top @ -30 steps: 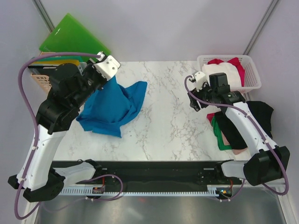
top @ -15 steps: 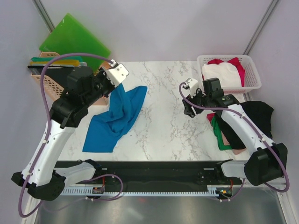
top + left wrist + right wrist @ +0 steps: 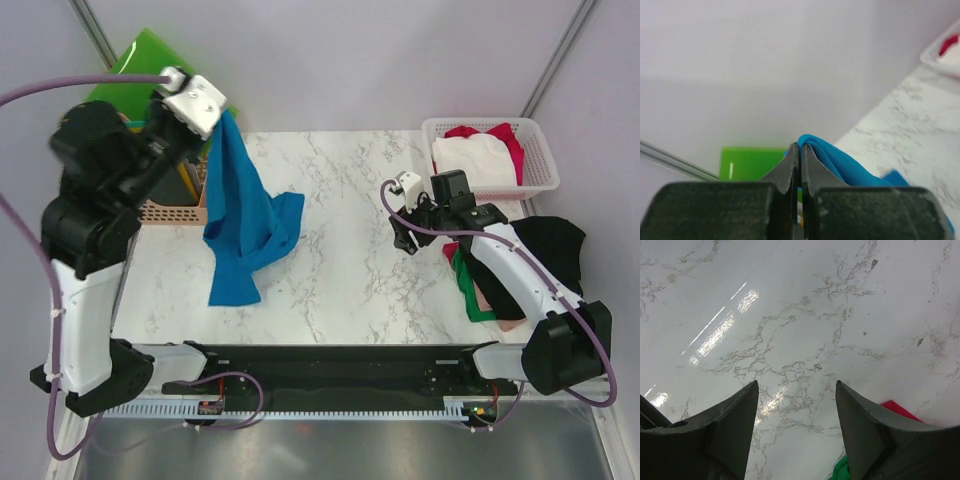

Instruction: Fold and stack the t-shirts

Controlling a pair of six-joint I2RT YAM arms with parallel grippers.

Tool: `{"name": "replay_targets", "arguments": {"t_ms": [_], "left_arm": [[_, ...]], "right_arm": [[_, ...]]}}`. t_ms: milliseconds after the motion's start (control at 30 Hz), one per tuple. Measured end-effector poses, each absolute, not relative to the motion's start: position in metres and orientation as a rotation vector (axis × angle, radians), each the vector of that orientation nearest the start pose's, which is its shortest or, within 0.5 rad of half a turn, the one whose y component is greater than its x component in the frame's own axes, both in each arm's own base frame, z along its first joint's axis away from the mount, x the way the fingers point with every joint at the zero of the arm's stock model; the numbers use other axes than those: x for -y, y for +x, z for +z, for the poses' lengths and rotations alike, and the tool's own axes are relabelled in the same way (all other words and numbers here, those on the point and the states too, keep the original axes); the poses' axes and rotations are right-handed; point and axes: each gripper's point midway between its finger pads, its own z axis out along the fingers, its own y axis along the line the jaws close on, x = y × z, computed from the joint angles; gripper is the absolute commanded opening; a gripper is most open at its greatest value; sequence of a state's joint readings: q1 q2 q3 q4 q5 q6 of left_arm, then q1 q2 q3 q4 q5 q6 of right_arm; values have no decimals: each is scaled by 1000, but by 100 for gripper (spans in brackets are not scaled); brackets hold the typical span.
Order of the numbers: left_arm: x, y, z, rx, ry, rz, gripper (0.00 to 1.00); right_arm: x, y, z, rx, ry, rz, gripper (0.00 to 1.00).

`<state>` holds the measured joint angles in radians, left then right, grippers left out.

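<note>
A white marble table (image 3: 350, 262) fills the middle of the top view, with pale grey walls behind it. Along the bottom edge a black rail (image 3: 330, 362) runs between the 2 arm bases.

At the lower right, a loose pile lies at the table's right edge: a black t-shirt (image 3: 560, 245), a green t-shirt (image 3: 468, 292), a pale pink t-shirt (image 3: 488, 298) and a bit of red cloth (image 3: 452, 250), all overlapping. Just left of that pile the right gripper (image 3: 403, 238) hangs over bare marble. Its jaws are spread wide with nothing between them. Its wrist view shows only veined marble between the 2 fingers (image 3: 735, 425), with red and green cloth edges in the lower right corner.

Left of centre, the blue t-shirt (image 3: 240, 215) hangs in a long drape from the left gripper (image 3: 220, 115), which is raised at the upper left of the frame. The shirt's lower part appears to rest crumpled on the marble, with 1 end pointing toward the bottom edge. In the left wrist view the jaws are pressed tight on a fold of the blue cloth.

Farther back, at the upper right, a white lattice basket (image 3: 540, 170) holds a white t-shirt (image 3: 475, 155) and a red t-shirt (image 3: 512, 142). At the upper left, behind the left arm, are a tan basket (image 3: 175, 213) and a bright green folder (image 3: 140, 65).
</note>
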<state>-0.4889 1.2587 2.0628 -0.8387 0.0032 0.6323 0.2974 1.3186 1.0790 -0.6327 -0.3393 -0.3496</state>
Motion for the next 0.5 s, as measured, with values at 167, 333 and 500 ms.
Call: {"name": "replay_targets", "arguments": {"t_ms": [167,333,500], "left_arm": [[96,246,635,-1139,709,168,2],[78,223,653,-1089,665,202,2],[82,237,620,-1175,711,212,2]], "right_arm": [[-138,302,151,-2246,-908,380,70],[-137,300,147,-2253,-907,382,70],[-138,300,148,-2250,-903,384,69]]}}
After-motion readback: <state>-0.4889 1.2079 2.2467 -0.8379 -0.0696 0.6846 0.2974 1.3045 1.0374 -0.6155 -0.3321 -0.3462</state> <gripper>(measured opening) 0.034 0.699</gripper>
